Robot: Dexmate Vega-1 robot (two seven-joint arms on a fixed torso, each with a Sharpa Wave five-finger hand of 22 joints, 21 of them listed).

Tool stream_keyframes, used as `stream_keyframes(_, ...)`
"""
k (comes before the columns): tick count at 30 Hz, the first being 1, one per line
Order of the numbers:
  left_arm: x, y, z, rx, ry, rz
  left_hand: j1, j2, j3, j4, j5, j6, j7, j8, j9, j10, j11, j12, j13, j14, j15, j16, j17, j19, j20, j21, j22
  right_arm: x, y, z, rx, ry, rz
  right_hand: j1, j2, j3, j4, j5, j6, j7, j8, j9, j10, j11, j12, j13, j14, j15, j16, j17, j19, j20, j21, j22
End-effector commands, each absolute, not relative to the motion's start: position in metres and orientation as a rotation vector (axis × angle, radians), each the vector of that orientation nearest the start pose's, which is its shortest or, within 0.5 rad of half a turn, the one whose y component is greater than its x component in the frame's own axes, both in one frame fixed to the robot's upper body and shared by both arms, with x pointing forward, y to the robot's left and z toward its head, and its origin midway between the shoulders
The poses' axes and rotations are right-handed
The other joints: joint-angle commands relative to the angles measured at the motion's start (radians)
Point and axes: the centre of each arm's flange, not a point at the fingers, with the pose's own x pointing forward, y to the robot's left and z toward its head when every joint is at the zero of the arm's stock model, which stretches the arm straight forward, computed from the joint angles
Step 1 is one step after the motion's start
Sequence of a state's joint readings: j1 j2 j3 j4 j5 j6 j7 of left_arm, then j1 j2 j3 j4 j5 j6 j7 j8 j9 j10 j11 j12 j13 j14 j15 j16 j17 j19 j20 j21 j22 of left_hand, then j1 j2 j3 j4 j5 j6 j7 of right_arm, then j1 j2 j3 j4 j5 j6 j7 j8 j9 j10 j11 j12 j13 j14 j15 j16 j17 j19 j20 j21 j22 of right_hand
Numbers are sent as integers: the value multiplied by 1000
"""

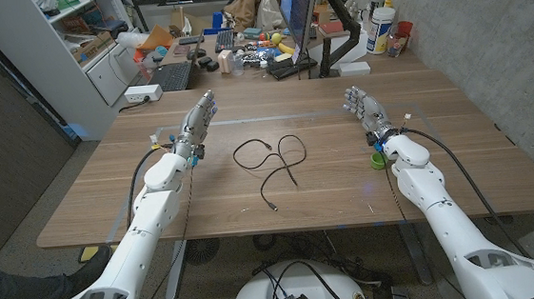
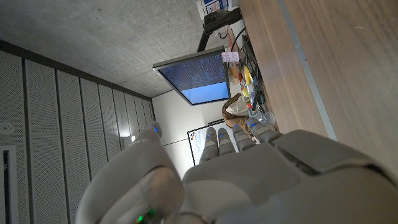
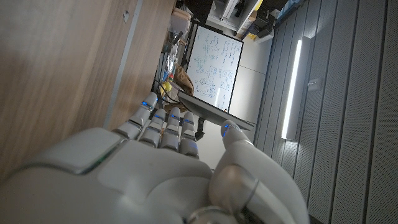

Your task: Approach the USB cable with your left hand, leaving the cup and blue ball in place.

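Left hand (image 1: 200, 117), fingers spread and gripping nothing, is needing an inward sweep toward USB cable (image 1: 273, 163) centre-counter.

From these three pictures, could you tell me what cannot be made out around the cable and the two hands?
- USB cable, head view: its plug ends are too small to tell apart.
- Green thing, head view: the right hand's wrist partly hides it, so what it is stays unclear. No cup or blue ball can be picked out beside the cable.
- Left hand: its back is hidden behind its own palm side in the left wrist view.
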State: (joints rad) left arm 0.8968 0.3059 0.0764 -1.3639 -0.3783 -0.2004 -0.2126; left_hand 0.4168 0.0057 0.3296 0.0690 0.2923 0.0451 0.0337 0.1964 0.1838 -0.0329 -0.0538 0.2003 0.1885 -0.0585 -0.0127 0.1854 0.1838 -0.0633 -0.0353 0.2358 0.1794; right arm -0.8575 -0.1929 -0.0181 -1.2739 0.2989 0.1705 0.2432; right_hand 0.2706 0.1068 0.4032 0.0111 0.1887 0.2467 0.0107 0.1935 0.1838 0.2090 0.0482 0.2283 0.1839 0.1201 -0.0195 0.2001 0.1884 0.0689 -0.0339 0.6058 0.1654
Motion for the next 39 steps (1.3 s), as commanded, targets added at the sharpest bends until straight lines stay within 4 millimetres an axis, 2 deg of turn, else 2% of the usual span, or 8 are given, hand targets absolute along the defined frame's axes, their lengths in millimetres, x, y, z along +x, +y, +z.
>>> stream_keyframes(1,633,286,1,60,-682,-230,9,3,7,-3,5,11,3,6,2,7,-5,9,4,7,2,8,3,-6,-10,-4,1,661,-287,-16,43,-617,211,1,6,-1,-6,4,7,-2,2,5,7,0,-5,2,6,1,2,3,11,-40,-3,6)
stream_keyframes(24,619,276,12,91,-736,-243,13,5,5,-4,5,19,1,7,3,11,-2,8,4,13,2,9,2,-4,0,-8,1,663,-294,-13,48,-631,204,-2,7,-2,-8,4,10,-4,2,5,10,-1,-6,2,7,2,1,3,14,-38,-15,6)
stream_keyframes(39,607,277,19,132,-765,-249,15,7,4,-5,6,22,1,7,3,11,-1,7,4,14,3,8,2,-4,2,-12,2,665,-290,-9,47,-641,207,-5,9,-3,-9,3,11,-5,2,5,12,-3,-7,2,12,3,2,2,19,-34,-25,6)
